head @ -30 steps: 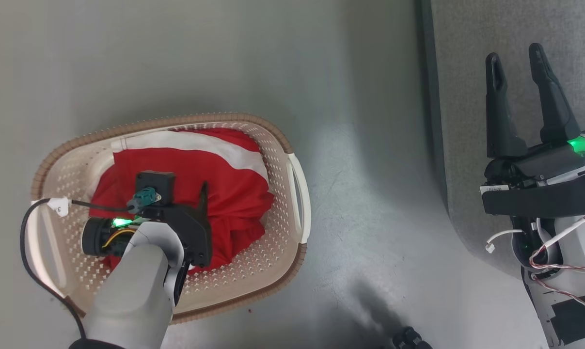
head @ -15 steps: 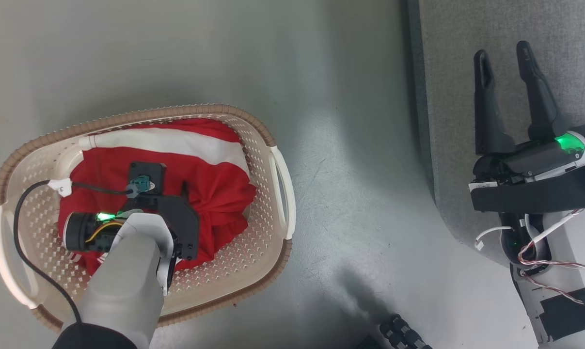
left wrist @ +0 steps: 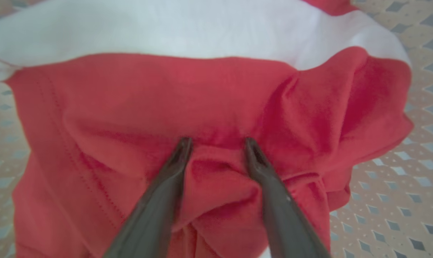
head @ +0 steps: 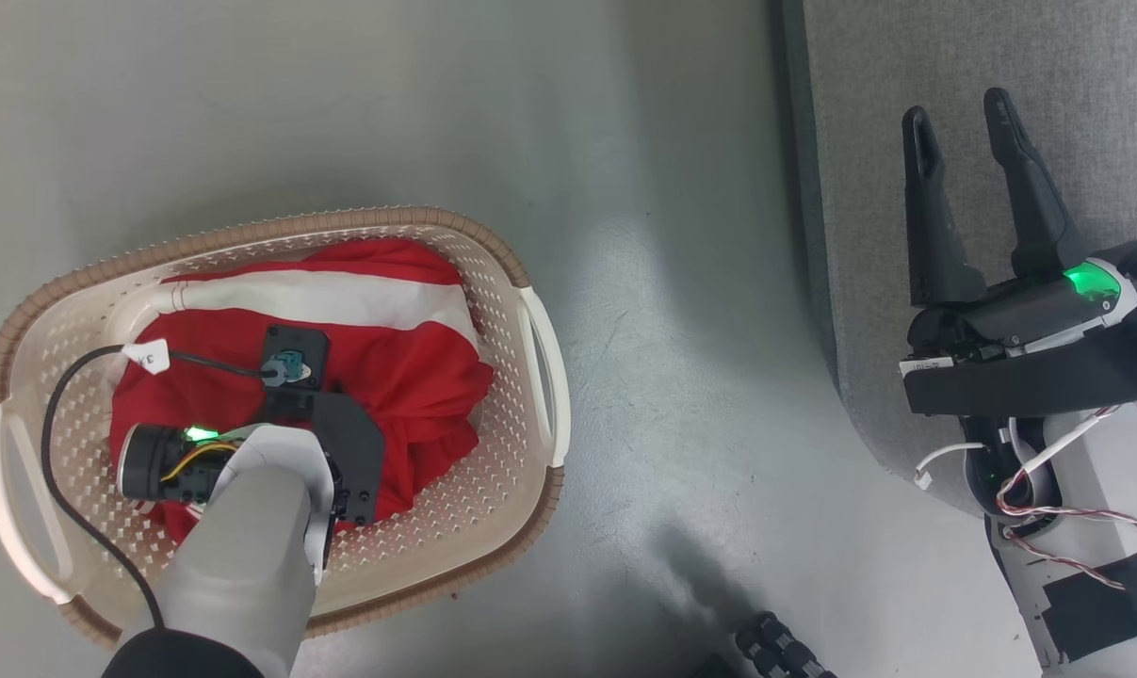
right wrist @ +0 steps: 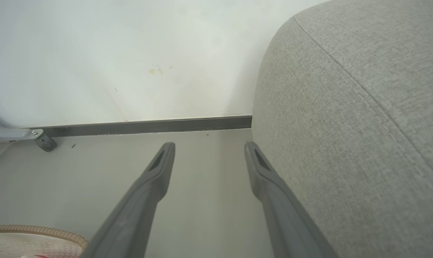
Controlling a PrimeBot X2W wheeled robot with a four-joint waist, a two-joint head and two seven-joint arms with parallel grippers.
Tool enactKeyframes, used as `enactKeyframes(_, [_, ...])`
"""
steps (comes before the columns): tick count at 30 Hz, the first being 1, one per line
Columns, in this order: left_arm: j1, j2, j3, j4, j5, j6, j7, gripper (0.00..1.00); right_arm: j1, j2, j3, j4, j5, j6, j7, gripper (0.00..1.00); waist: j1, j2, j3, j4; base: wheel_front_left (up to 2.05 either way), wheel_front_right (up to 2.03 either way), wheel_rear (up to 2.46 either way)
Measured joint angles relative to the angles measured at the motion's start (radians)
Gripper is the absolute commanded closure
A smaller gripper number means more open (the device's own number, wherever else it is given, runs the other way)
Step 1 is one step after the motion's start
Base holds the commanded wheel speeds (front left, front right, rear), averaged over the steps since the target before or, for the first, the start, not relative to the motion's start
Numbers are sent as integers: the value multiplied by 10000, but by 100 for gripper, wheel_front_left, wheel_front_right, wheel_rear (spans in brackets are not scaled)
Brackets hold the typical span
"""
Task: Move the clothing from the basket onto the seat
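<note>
Left gripper [left wrist: 218, 143]: inside the basket [head: 361, 218], pointing straight down into the clothing [head: 408, 367]. Its fingers [left wrist: 173, 172] are apart, with a raised fold of red cloth between them.
Just changed: a second ago one fingertip still showed above the red cloth. It has now sunk out of sight in the head view, so the gripper has pushed deeper into the heap. The gap between the fingers looks slightly narrower than on the other arm, as if it is starting to close.
Camera: the whole head view has slid sideways, so the basket itself has not moved.
Clothing: all of it lies bunched in the basket, with a white band on the far side of the gripper and red folds under it. None is lifted.
Right gripper [head: 954, 108]: well to the right of the basket, over the edge of the seat [head: 1048, 56]. Its fingers are spread wide and hold nothing, the same as before.
Floor [head: 625, 141]: a bare grey strip between the basket and the seat.
Meaning for the task: probably the start of the grasp. The fold sits between the fingers but does not yet look firmly pinched. Closing, lifting and carrying it right from the basket to the seat are still to do.
</note>
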State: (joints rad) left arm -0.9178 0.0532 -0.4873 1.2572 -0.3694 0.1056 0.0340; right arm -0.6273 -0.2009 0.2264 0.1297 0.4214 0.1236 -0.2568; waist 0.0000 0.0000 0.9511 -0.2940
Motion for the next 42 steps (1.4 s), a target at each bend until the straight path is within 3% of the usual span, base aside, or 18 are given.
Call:
enactKeyframes(11, [-2, -31, 140, -4, -163, -150, -134, 100, -72, -52, 21, 215, 4, -2, 0, 0, 0, 0, -273, 99, 0, 0, 0])
enactKeyframes(30, [927, -117, 451, -157, -901, -1593, -1724, 100, 204, -297, -44, 1112, 109, -2, 2, 0, -2, 0, -2186, 441, 0, 0, 0])
enactKeyframes(42, [1846, -146, 130, -947, -1455, -2111, -2395, 100, 750, -286, -52, 1630, 378, -2, 2, 0, -3, 0, -3855, 858, 0, 0, 0])
